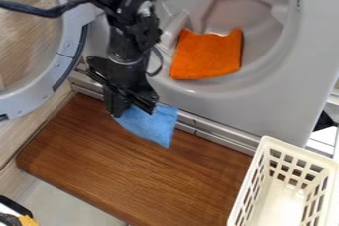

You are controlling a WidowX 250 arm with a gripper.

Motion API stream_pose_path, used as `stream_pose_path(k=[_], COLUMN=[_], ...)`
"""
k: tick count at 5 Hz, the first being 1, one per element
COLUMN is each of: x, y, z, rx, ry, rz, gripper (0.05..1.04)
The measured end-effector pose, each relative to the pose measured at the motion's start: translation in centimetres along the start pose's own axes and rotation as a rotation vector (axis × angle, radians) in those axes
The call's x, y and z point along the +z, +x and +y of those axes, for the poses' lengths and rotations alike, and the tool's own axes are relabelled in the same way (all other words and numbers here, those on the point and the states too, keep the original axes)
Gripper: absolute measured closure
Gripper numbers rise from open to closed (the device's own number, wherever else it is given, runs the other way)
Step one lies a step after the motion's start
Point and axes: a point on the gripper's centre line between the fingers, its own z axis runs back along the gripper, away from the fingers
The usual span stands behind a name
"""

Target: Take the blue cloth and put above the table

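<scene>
The black gripper (pixel 132 107) hangs over the upper left part of the brown wooden table (pixel 132 170), close to the metal edge of the machine. It is shut on the upper left corner of the blue cloth (pixel 153 125). The rest of the cloth drapes down and to the right from the grip, in front of the table's upper edge. Whether the cloth's lowest corner touches the wood, I cannot tell.
An orange cloth (pixel 208 54) lies inside the grey drum opening of the machine. Its round door (pixel 39 84) stands open at the left. A white slotted basket (pixel 263 143) stands at the lower right, beside the table.
</scene>
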Motion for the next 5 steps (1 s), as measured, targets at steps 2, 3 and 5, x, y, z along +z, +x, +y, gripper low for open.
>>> stream_pose_path(k=[2,3,5], x=[-2.4,-3.1,-2.9], y=[1.6,1.8,2.5], z=[1.3,1.3,1.0], rx=[-0.11,-0.132,-0.136], ry=[-0.025,-0.067,-0.096], rz=[-0.062,-0.067,-0.112], gripper=[1.011,0.863,0.277])
